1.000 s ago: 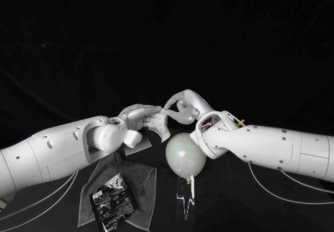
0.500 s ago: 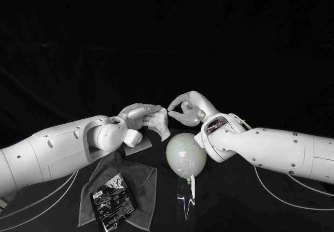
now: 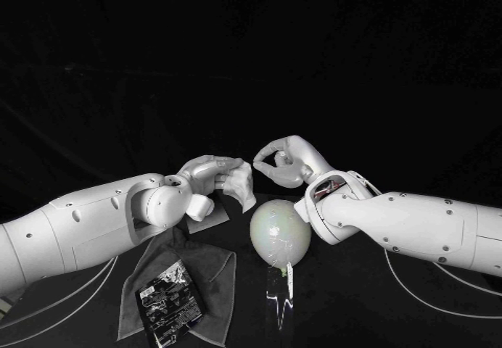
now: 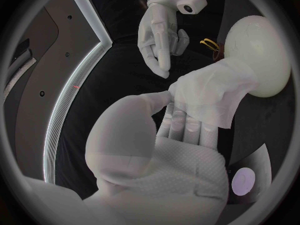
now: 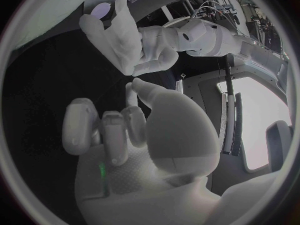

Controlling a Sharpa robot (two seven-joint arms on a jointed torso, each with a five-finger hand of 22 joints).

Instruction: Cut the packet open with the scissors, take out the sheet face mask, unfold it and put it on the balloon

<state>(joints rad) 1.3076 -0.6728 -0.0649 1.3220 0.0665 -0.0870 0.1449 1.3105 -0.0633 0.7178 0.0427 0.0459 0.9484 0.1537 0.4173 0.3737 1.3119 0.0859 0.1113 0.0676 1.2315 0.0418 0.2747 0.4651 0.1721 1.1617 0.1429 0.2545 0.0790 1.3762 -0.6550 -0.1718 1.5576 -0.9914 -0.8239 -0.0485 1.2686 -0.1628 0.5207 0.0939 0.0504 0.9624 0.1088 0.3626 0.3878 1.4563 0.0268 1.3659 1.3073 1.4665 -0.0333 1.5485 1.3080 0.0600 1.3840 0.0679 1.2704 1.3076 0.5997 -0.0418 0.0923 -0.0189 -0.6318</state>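
Looks like unfold step: left hand (image 3: 215,174) grips folded mask (image 3: 246,194) just by balloon (image 3: 277,232), right hand (image 3: 282,163) curled empty beside it; next, prob must pinch a free edge & pull apart w/o tearing

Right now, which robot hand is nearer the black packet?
Left. The left robot hand sits beyond the black packet, on the packet's side of the balloon; the right robot hand is across the balloon, farther.

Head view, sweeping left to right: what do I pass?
Black printed packet → left hand holding the folded white sheet mask → pale translucent balloon. The right hand overlaps the balloon's span, so left unranked.
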